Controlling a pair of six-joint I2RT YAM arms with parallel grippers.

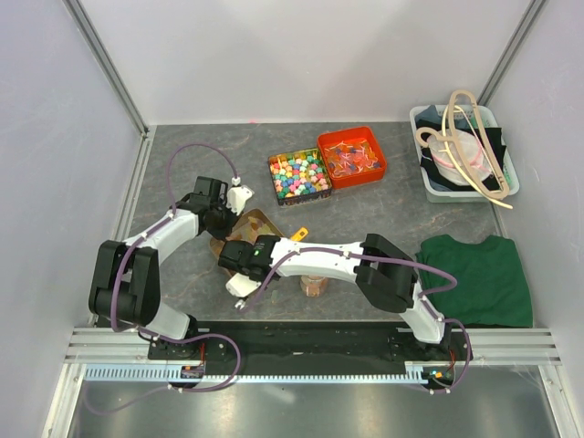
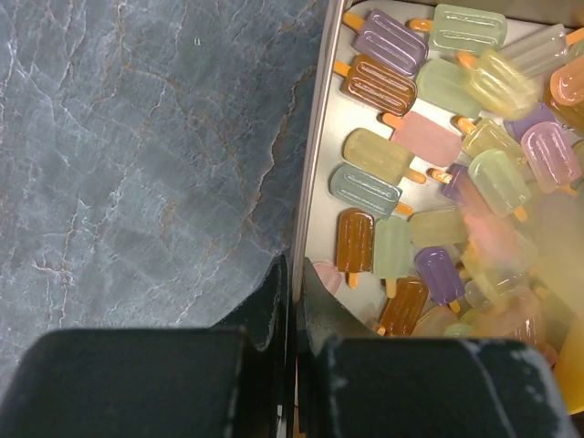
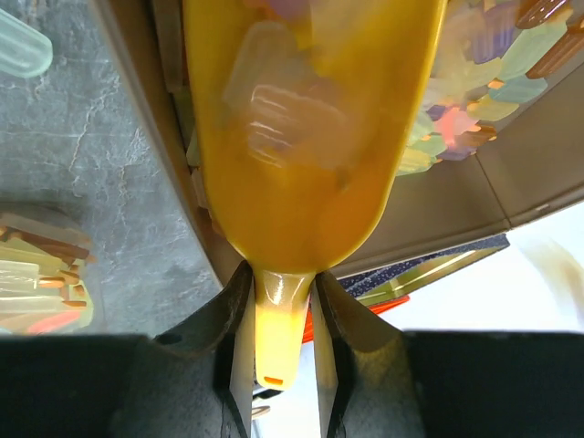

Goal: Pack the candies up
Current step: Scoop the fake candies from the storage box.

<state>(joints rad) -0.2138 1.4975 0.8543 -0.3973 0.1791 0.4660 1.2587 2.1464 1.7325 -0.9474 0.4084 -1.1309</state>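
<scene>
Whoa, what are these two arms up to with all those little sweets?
The left claw is pinched shut on the rim of a metal tray full of popsicle-shaped candies, apparently to steady it. The right claw grips the handle of a yellow scoop, which is dipped into the tray with a few candies in it. A small cup near the tray holds some too.

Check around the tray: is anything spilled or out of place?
Yes. One pale green candy lies on the table outside the tray wall, top left of the right wrist view, so it looks spilled. The loaded scoop sits straight in the right claw.
</scene>
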